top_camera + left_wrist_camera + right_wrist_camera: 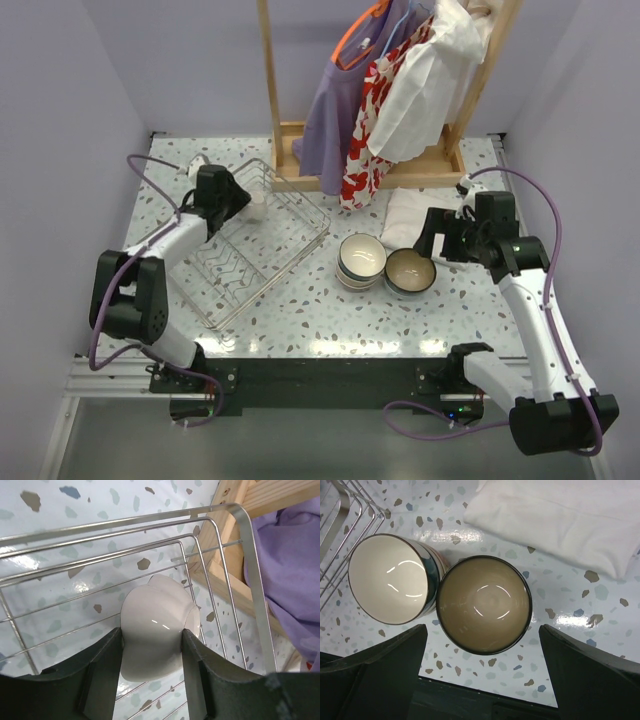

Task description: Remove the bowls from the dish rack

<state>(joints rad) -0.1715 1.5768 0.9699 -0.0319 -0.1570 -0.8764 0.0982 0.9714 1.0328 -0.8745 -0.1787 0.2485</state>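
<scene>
white bowl (155, 630) (tipped) in dish rack (262, 262), stacked bowls (361, 260) + beige bowl (410, 271) nr rack

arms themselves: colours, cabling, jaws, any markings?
The left arm and right arm match: white link shells, black joint housings, both bolted to a black base plate. A purple cable loops off each wrist and trails back toward the base. The jaws are broad, flat and dark grey to black in the wrist views. No lettering is legible.

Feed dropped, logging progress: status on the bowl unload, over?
Left gripper shut on white bowl in dish rack. Right gripper open above beige bowl on table, beside bowl stack. Nothing seen blocking the lift.
</scene>
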